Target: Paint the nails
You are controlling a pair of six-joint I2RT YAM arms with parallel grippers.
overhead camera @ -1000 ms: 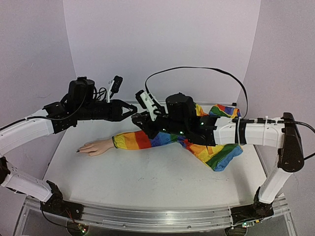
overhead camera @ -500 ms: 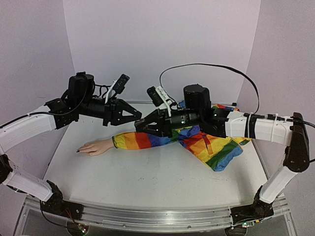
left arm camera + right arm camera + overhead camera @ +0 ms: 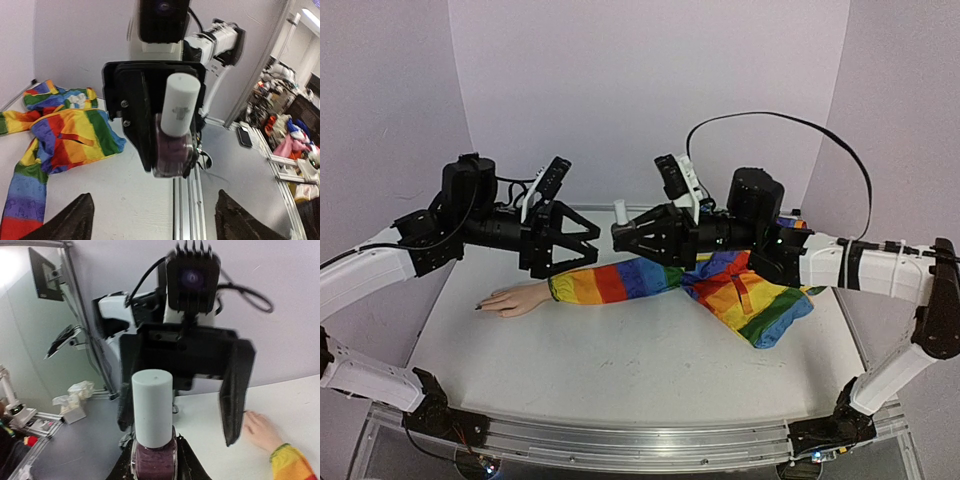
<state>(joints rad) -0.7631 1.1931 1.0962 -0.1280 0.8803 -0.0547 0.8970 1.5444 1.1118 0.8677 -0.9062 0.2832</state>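
While the right fingers (image 3: 142, 125) pinch the polish bottle (image 3: 174, 150) aloft, the left fingers (image 3: 75, 220) stand spread; closing off-centre on the cap (image 3: 181, 100) could wrench it free.

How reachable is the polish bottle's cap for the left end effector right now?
Probably reachable. The left end effector is open and faces the white cap nearly head-on, with nothing between them. The right end effector grips the bottle below the cap, leaving the cap exposed.

Lilac walls (image 3: 650, 80), white table (image 3: 620, 345), cluttered rm (image 3: 295, 145) beyond.
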